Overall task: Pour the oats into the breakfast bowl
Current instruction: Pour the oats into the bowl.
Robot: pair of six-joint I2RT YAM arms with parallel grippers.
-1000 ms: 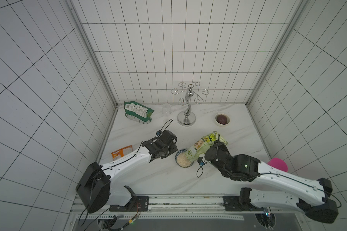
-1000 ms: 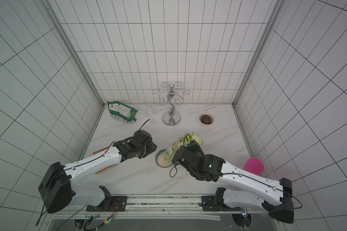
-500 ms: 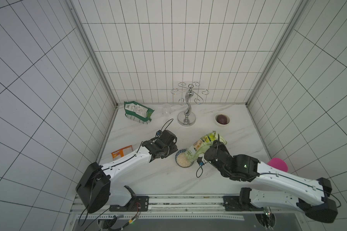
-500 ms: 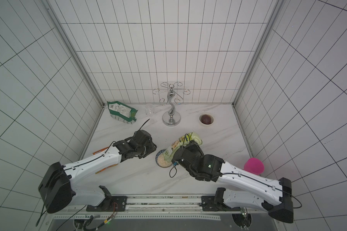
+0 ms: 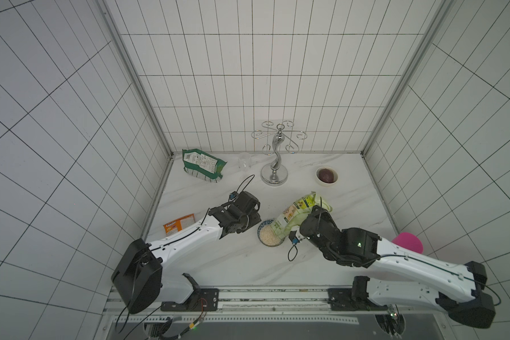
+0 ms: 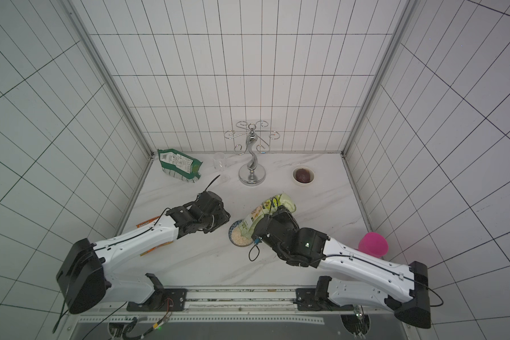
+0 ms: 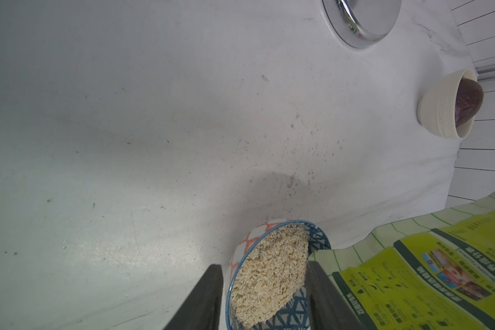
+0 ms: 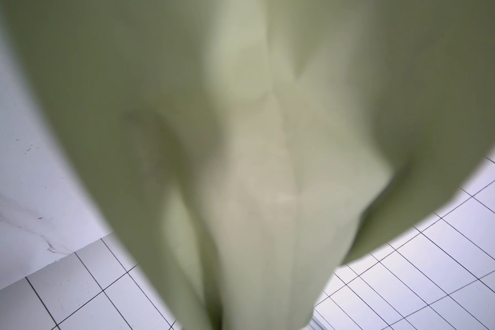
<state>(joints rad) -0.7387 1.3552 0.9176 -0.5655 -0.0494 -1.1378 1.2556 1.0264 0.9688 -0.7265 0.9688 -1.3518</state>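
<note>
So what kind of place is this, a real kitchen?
Probably a mock kitchen built for robot trials: white tiled walls boxing in a marble-look counter, a chrome cup stand, and two arms bolted to a rail.

Beige oats (image 7: 269, 271), yellow-green bag (image 5: 293, 217) — blue-patterned bowl (image 7: 318, 238)

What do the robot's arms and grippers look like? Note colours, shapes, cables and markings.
Both arms, left arm and right arm, have smooth white shells with a thin dark line, black base joints and black wrist blocks. Thin black cables loop off each wrist. The left gripper has flat dark fingers; a small green light glows on the right arm.
</note>
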